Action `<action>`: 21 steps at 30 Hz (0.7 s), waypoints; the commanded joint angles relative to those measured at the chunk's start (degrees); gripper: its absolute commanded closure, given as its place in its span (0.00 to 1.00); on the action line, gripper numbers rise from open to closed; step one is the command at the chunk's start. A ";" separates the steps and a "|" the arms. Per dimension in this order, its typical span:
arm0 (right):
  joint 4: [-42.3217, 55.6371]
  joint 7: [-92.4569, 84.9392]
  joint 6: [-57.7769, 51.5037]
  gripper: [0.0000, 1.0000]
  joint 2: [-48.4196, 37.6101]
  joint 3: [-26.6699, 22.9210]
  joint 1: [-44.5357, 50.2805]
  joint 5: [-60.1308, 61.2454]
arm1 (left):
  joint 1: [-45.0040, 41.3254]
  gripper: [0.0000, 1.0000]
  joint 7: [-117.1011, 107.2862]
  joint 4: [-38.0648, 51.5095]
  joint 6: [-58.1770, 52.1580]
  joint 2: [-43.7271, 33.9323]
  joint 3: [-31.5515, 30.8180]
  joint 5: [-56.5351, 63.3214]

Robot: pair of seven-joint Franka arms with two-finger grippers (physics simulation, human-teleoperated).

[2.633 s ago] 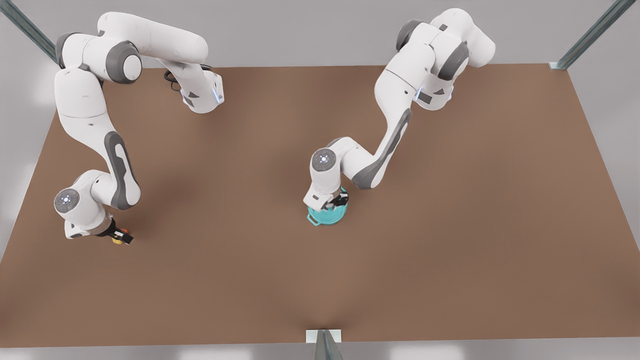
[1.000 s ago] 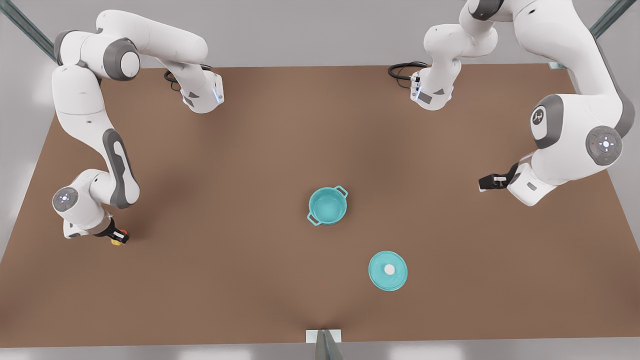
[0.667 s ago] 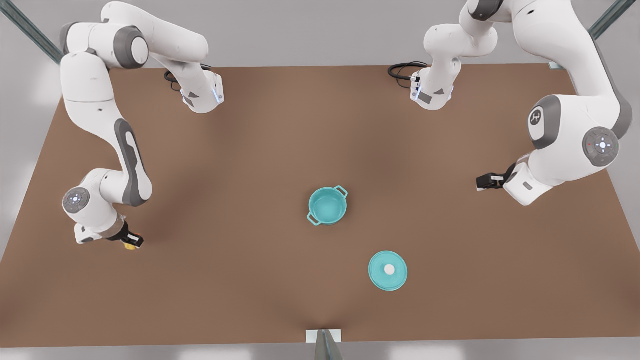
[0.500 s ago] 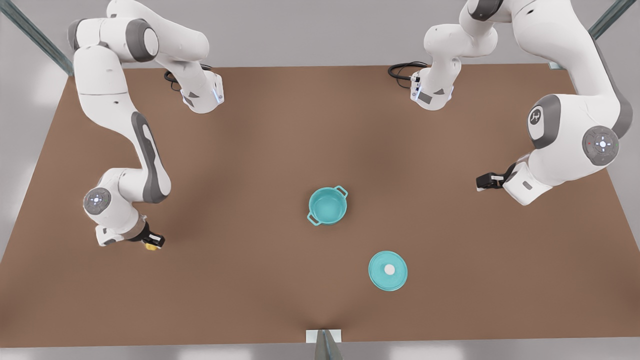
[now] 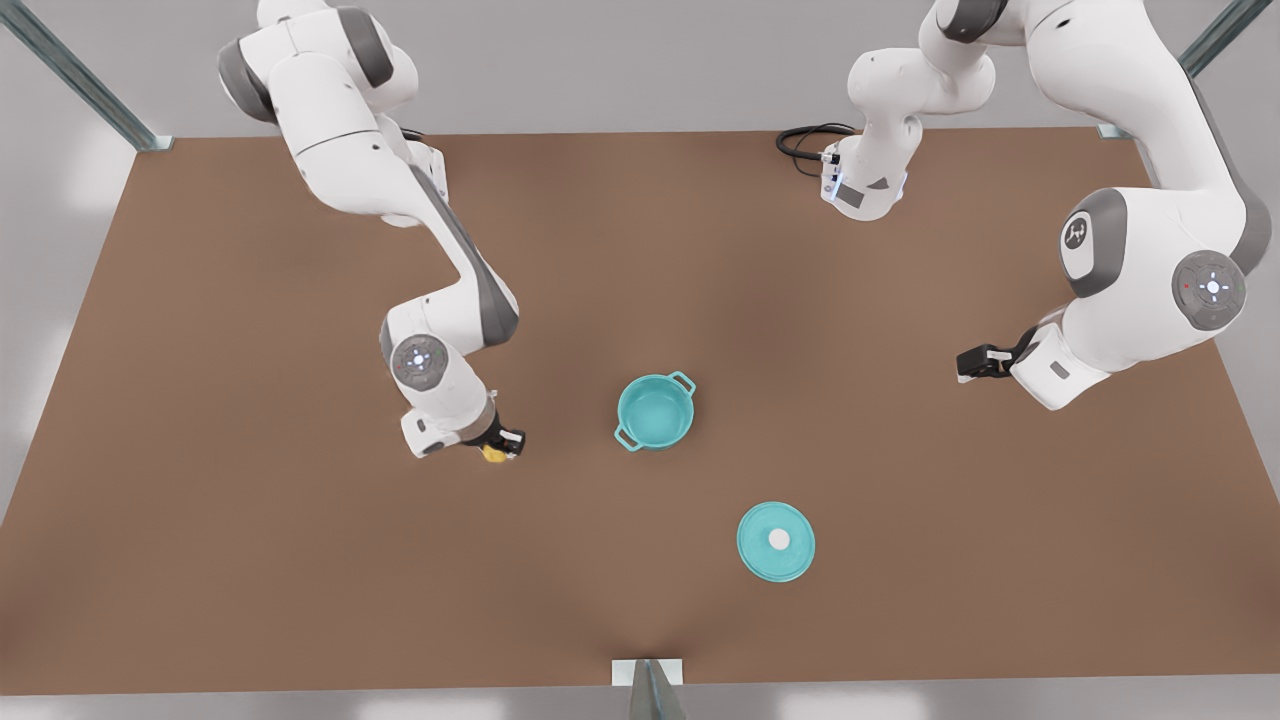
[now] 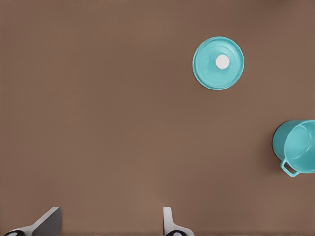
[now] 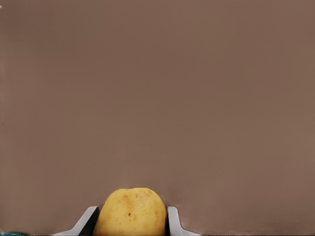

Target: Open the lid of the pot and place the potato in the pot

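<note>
- Front view: a brown flat table point(image 5: 300, 560) carries a small round teal pot with two loop handles point(image 5: 655, 411) near its middle, uncovered, teal inside and with nothing in it.
- The flat round teal pot lid with a small white knob point(image 5: 776, 541) lies flat on the table at about 4 o'clock from the pot, near it but apart.
- The right gripper point(image 5: 497, 446) hangs at 9 o'clock from the pot, near it yet clear of the rim, its fingers closed on the tiny oval yellow potato point(image 5: 492, 454), which peeps out below the dark fingertips.
- The left gripper point(image 5: 968, 364) waits well apart from the pot, at about 3 o'clock from it and near the table's edge; its finger spread is hard to read from this angle.
- A black cable point(image 5: 805, 140) coils on the table by the base of that arm.
- Left wrist view: the left gripper's two pale fingertips point(image 6: 170, 223) stand wide apart with bare table between them and nothing held.
- The pot lid point(image 6: 218, 63) lies knob up; the pot point(image 6: 297, 146) sits apart from it, one loop handle in sight.
- Right wrist view: the potato point(image 7: 131, 213), yellow with small brown flecks, sits pinched between the right gripper's two pale fingers point(image 7: 173, 222), which touch it on either side, above bare table.
</note>
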 commanded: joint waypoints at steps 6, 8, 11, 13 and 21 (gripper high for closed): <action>15.22 48.27 -10.69 0.43 7.82 -0.15 9.49 0.25 | -0.17 0.00 0.80 0.07 -0.02 -0.06 0.00 0.41; 18.74 51.26 -11.92 0.42 10.28 -0.24 12.21 0.16 | -0.26 0.00 0.80 0.07 -0.02 -0.06 0.00 0.50; 21.37 54.69 -11.84 0.42 12.92 -0.24 14.94 0.16 | -0.35 0.00 0.89 0.07 -0.02 -0.06 0.00 0.59; 24.27 56.01 -11.84 0.42 15.73 -0.33 16.69 0.07 | -0.44 0.00 0.89 0.07 -0.02 -0.06 0.00 0.59; 27.88 57.24 -10.69 0.42 21.53 -1.03 18.72 -0.10 | -0.53 0.00 0.80 0.07 -0.02 -0.06 -0.09 0.67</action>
